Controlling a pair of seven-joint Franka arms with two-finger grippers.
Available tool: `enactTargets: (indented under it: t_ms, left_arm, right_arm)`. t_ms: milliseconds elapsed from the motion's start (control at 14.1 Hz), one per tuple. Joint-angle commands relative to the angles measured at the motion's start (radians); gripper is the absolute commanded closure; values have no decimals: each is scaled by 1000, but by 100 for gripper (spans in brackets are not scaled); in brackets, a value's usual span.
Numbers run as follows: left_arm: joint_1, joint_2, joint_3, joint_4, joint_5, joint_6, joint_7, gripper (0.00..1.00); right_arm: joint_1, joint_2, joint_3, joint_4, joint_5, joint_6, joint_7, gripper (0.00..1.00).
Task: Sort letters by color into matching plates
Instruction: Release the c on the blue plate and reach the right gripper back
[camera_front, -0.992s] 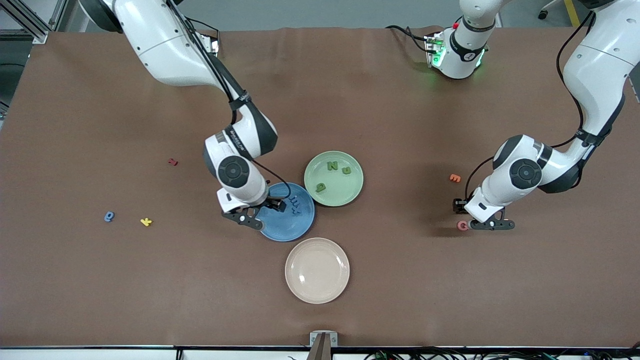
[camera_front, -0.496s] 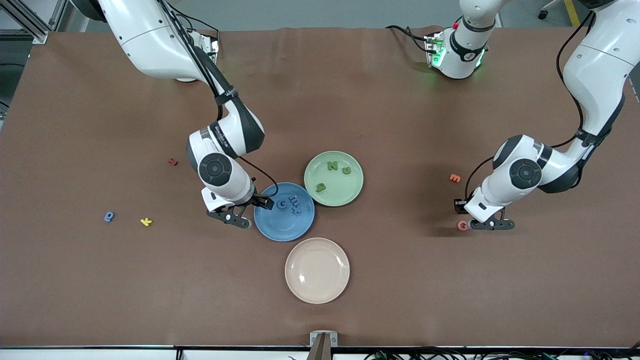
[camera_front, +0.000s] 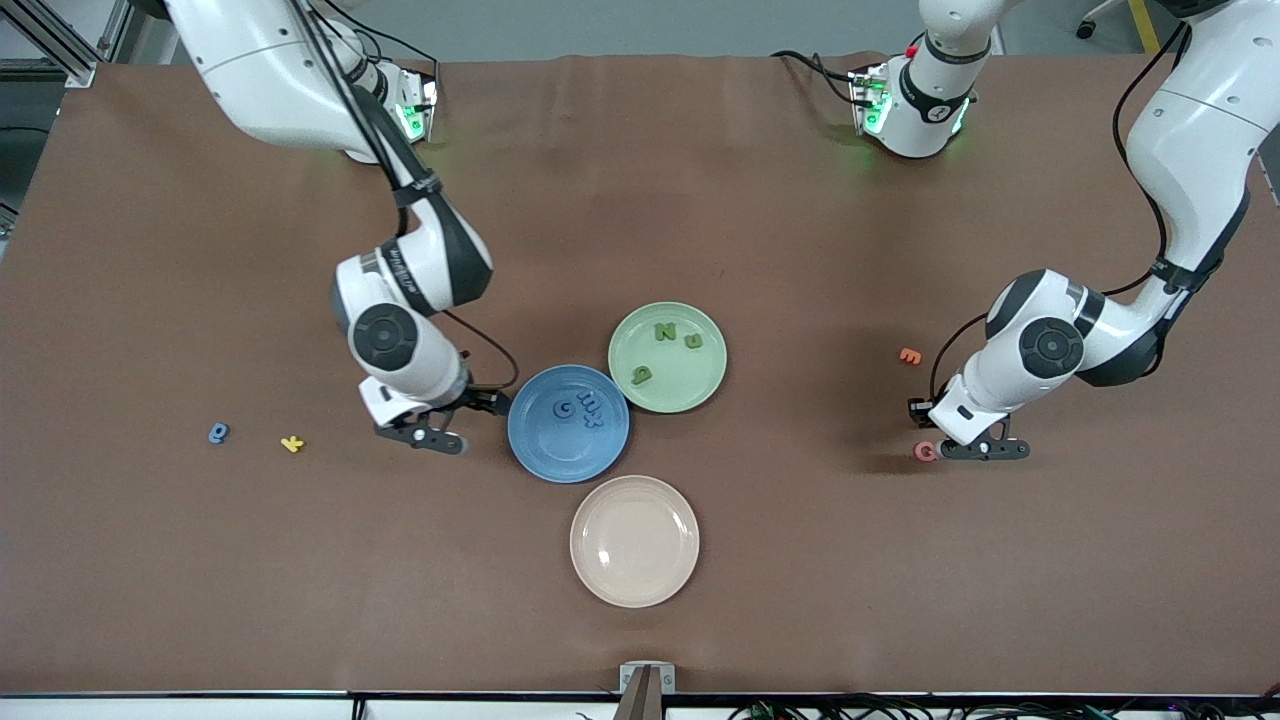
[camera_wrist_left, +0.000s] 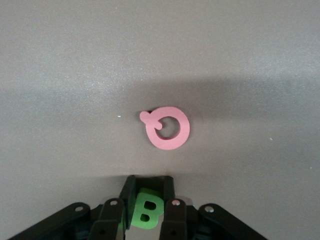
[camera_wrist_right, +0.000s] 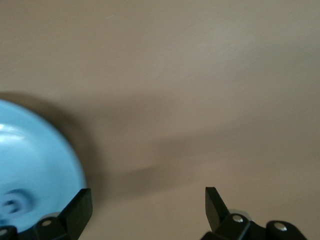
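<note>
My left gripper (camera_front: 935, 432) is shut on a green letter B (camera_wrist_left: 146, 211) and holds it low over the table beside a pink letter (camera_front: 926, 452), which also shows in the left wrist view (camera_wrist_left: 167, 128). My right gripper (camera_front: 458, 420) is open and empty beside the blue plate (camera_front: 560, 455), on the side toward the right arm's end; its fingers (camera_wrist_right: 80, 207) stand wide apart, with the plate's rim (camera_wrist_right: 30, 165) at one side. The blue plate holds blue letters (camera_front: 580, 408). The green plate (camera_front: 680, 385) holds three green letters (camera_front: 665, 331). The cream plate (camera_front: 634, 540) is empty.
An orange letter (camera_front: 909, 355) lies near the left arm. A red letter (camera_front: 346, 323), a yellow letter (camera_front: 292, 443) and a blue letter (camera_front: 218, 432) lie toward the right arm's end of the table.
My right gripper has moved off the blue plate toward the right arm's end, and a blue letter G now shows in the plate. The left arm has not moved.
</note>
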Motion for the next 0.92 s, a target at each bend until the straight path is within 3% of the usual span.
enactTargets:
  t_ms: [0,354,638,850]
  left_arm:
    - [6,-2,-1,-4,22,4,-12,84]
    - [6,-22,-10,7,14,-63,-12,90]
    - [9,-37,-111,40,-65,-171,-41,90]
    - [-14,-34,-195,76,-73,-243,-183,90]
  right_arm:
    - [-122,-107,18,-164,-27,82,-184,0]
    - [-355,-155,18,-240,-27,127,-583,0]
    - [-549,-131,19,-245,-27,246,-925,0]
    - [-621,-65,19,-217,-27,325,-1059,0]
